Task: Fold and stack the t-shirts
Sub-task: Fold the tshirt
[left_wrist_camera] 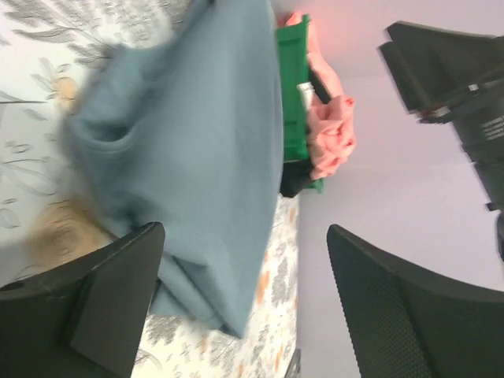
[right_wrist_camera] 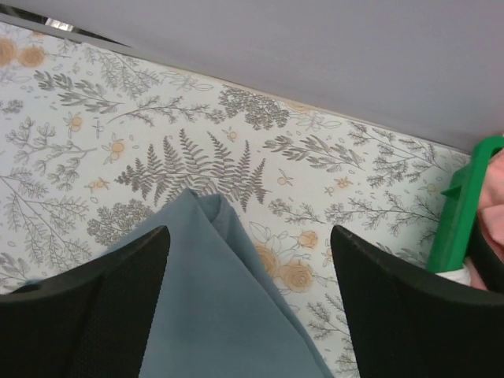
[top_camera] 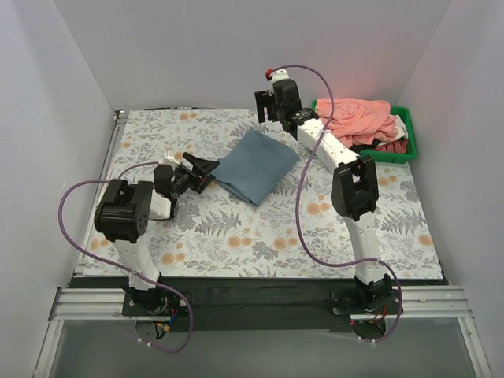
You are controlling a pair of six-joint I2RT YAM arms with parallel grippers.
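A grey-blue t-shirt [top_camera: 256,165] lies folded in a rough diamond on the floral table cover. My left gripper [top_camera: 208,168] is at its left corner, open, its jaws wide apart; in the left wrist view the blurred shirt [left_wrist_camera: 197,134] lies by the left finger [left_wrist_camera: 87,307] and nothing is clamped. Over the shirt's far corner hangs my right gripper [top_camera: 265,120], also open; in the right wrist view that corner [right_wrist_camera: 220,315] lies below, between the spread fingers [right_wrist_camera: 417,307]. Salmon-pink t-shirts [top_camera: 358,118] are heaped in the green bin [top_camera: 411,142], with dark red cloth beside them.
The green bin stands at the back right corner, close to the right arm's forearm; it also shows in the wrist views [left_wrist_camera: 293,102] [right_wrist_camera: 465,205]. White walls enclose the table on three sides. The floral cover [top_camera: 260,236] stretches in front of the shirt.
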